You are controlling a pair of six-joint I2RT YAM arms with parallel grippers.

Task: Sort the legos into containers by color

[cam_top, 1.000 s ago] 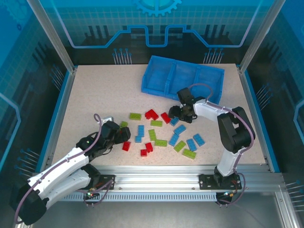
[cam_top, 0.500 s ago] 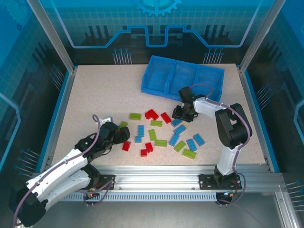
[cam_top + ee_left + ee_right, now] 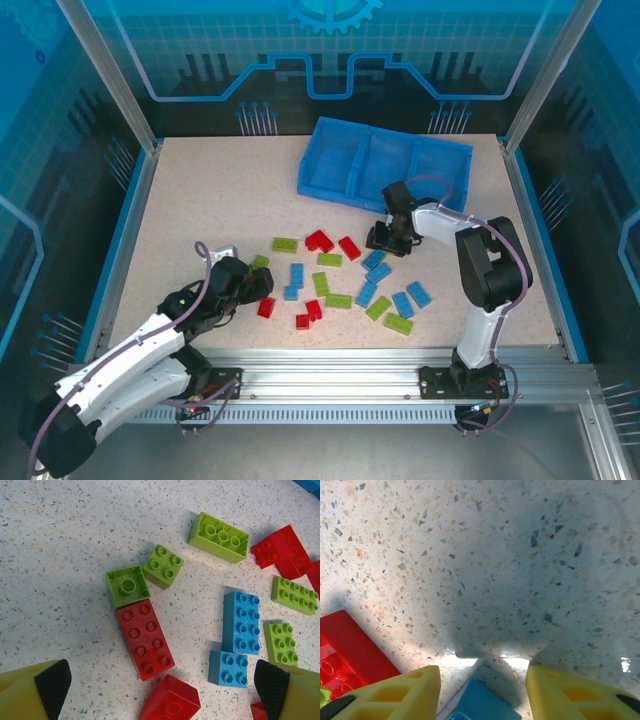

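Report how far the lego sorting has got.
Done: nothing visible; the tray's three compartments look bare. In hand: the right end effector straddles a blue brick, grip uncertain; the left end effector hangs open over a red brick. Left: all the scattered legos on the table.

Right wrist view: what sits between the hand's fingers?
A light blue lego lies between the right hand's fingers, seen in the right wrist view; contact unclear.
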